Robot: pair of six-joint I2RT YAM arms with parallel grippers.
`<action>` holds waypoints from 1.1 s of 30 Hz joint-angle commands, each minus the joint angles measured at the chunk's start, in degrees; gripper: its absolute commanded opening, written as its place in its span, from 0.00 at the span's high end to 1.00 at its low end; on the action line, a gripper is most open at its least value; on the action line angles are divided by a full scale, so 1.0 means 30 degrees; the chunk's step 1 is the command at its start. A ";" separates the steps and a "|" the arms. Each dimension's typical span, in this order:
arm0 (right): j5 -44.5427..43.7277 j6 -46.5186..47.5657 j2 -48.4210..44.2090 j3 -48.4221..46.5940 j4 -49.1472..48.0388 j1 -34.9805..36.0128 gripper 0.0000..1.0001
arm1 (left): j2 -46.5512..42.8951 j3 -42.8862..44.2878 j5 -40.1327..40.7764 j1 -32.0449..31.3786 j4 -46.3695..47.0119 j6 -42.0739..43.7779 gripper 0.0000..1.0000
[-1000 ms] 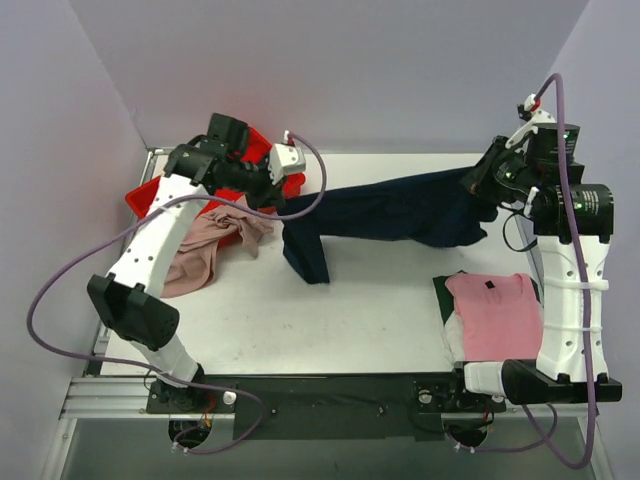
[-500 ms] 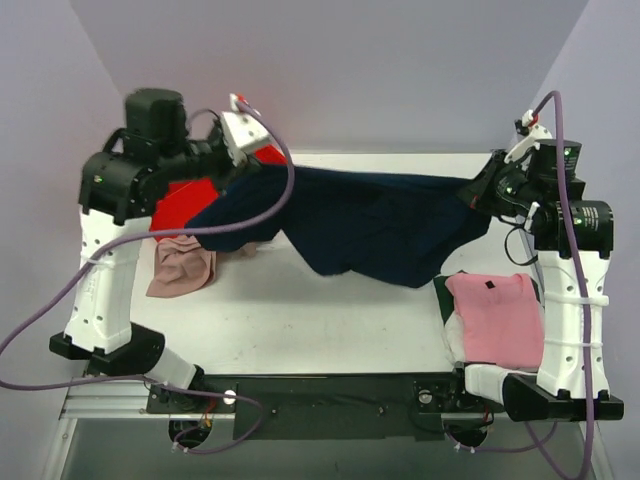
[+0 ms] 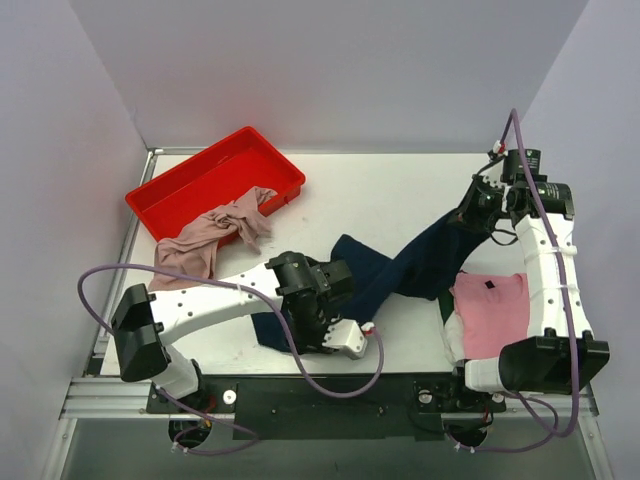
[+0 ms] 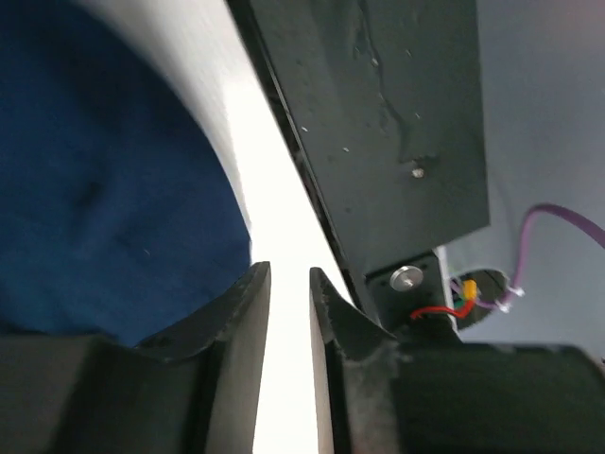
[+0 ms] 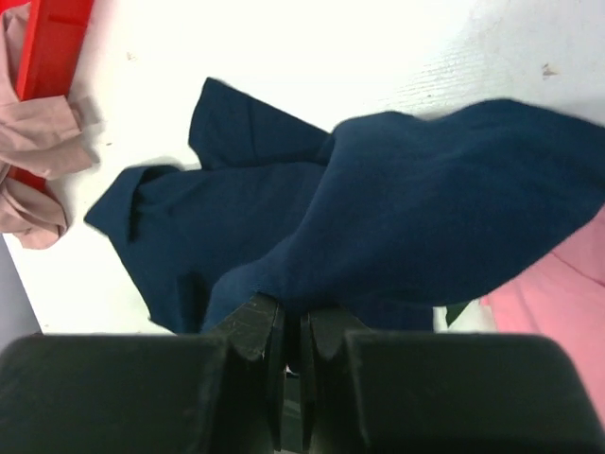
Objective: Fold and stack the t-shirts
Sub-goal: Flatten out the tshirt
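The navy t-shirt (image 3: 400, 268) lies in a diagonal band from the right back towards the front middle of the table. My right gripper (image 3: 470, 212) is shut on its upper end; in the right wrist view the cloth (image 5: 406, 208) bunches over the closed gripper (image 5: 293, 312). My left gripper (image 3: 322, 322) hangs low over the shirt's front end, jaws slightly apart with only white table between them (image 4: 289, 274); navy cloth (image 4: 95, 189) lies just left of it. The bright pink t-shirt (image 3: 492, 315) lies folded at the front right. The beige-pink t-shirt (image 3: 210, 235) lies crumpled, half out of the tray.
A red plastic tray (image 3: 215, 180) stands at the back left, also seen in the right wrist view (image 5: 57, 38). The table's front edge and black rail (image 4: 378, 123) run close to my left gripper. Grey walls enclose the table on the back and both sides.
My left arm has swung from the back left by the tray to the front middle and has let go of the navy shirt. The shirt dropped from stretched in the air onto the table.
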State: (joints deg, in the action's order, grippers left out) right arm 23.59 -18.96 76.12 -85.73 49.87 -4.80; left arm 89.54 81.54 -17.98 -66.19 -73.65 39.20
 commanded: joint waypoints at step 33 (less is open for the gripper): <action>0.0015 0.0754 -0.1758 0.6340 -0.2208 -0.0012 1.00 | 0.6099 -0.1926 -0.4849 0.4838 0.8788 0.5683 0.09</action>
State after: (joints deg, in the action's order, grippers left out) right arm 23.40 -17.41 72.79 -68.14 43.00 -4.89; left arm 106.45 74.72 -31.40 -51.09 -49.45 53.54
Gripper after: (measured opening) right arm 0.008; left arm 0.922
